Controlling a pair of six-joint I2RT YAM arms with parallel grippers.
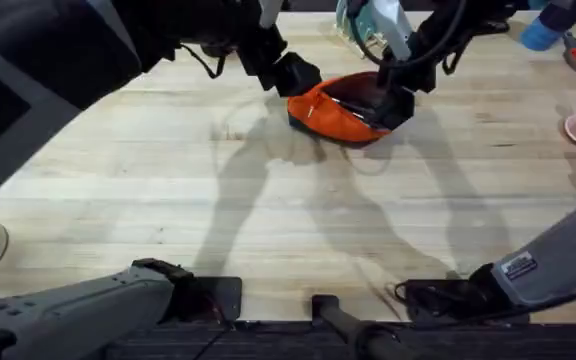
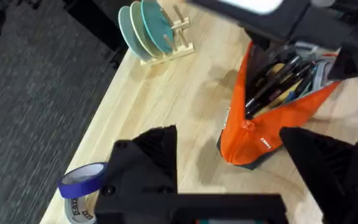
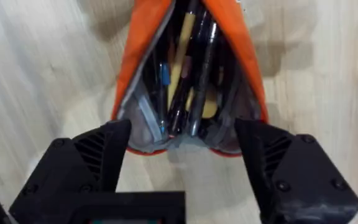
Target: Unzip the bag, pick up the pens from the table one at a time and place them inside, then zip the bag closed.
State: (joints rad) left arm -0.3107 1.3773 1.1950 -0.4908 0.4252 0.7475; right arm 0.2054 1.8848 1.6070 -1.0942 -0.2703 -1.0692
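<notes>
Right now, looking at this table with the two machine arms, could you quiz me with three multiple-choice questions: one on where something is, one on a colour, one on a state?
1. Where are the slim pens?
A. Scattered on the light wood plank table
B. Inside the oblong orange fabric pouch
C. On the dish rack

2. What colour is the tape roll at the table's edge?
A. Blue
B. Red
C. Yellow

3. What state is the pouch's zipper in?
A. Fully shut
B. Torn away
C. Open

Answers:
1 B, both wrist views show pens lying in the pouch.
2 A, the left wrist view shows blue tape.
3 C, the mouth gapes, with its contents visible.
</notes>
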